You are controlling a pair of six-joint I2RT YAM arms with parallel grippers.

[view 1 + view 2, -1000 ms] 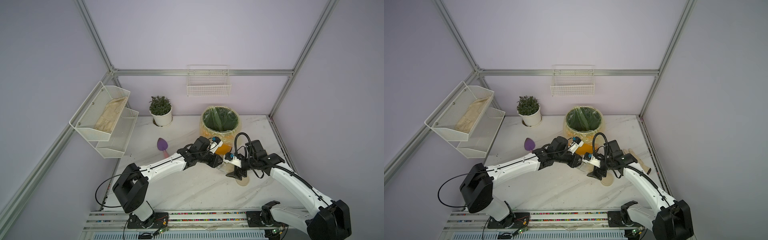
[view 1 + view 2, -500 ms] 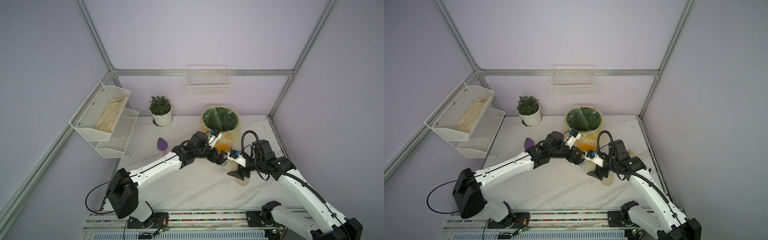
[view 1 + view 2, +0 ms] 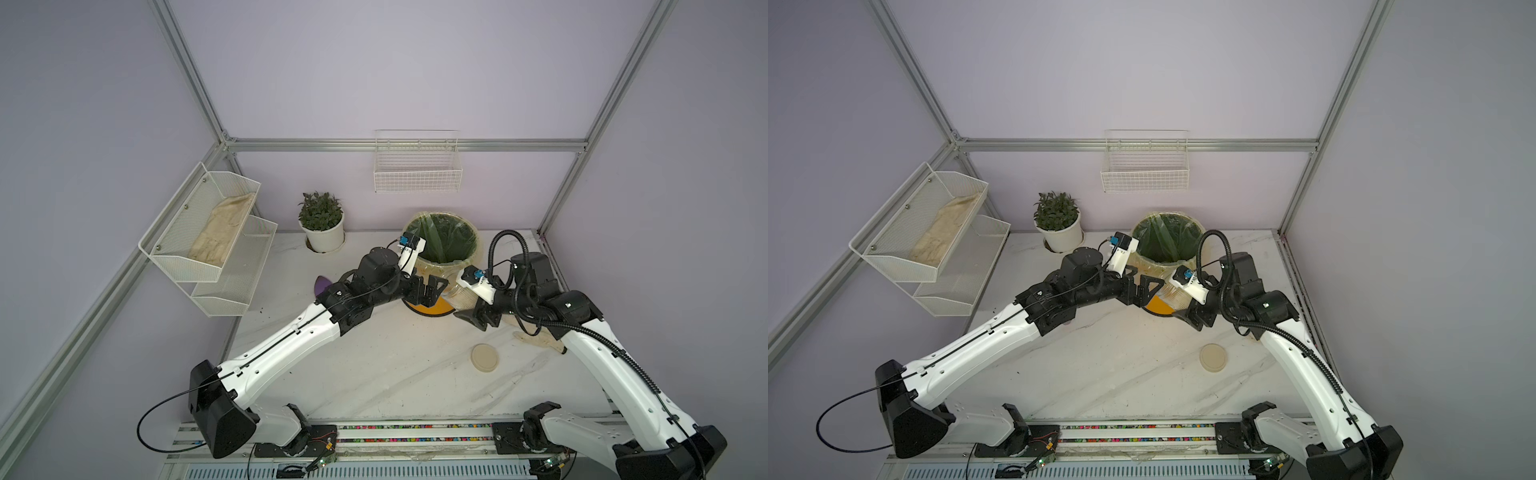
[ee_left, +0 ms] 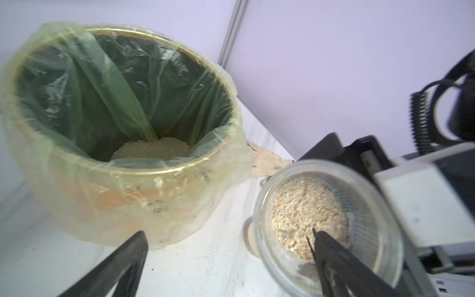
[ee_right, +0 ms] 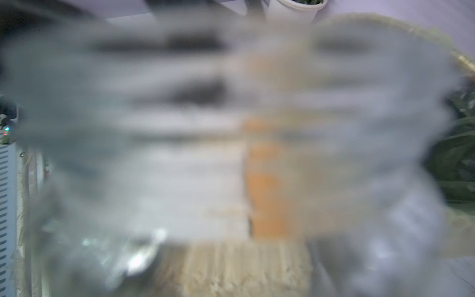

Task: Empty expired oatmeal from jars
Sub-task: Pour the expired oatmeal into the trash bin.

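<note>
Left gripper (image 3: 428, 289): jaws apart, empty, just beside orange bin (image 4: 115, 200) wall. Jar (image 4: 370, 218), uncapped, oatmeal (image 4: 303, 213) inside, near bin rim, clamped in right gripper (image 3: 464, 302). Lid (image 3: 484, 357) flat on table (image 3: 374, 374); bare surface toward front edge.

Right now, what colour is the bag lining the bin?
The bag is translucent green, yellowish where it folds outside; clearest in the left wrist view.

You see a robot lab cell dressed as a home corner: plain lilac wall panels (image 3: 415, 62) in silver aluminium frame bars (image 3: 407, 145), a white marble-look tabletop (image 3: 395, 374), a white wire basket (image 3: 417, 178) on the far wall, a white mesh shelf (image 3: 195, 208) at left, a potted green plant (image 3: 321, 214).
</note>
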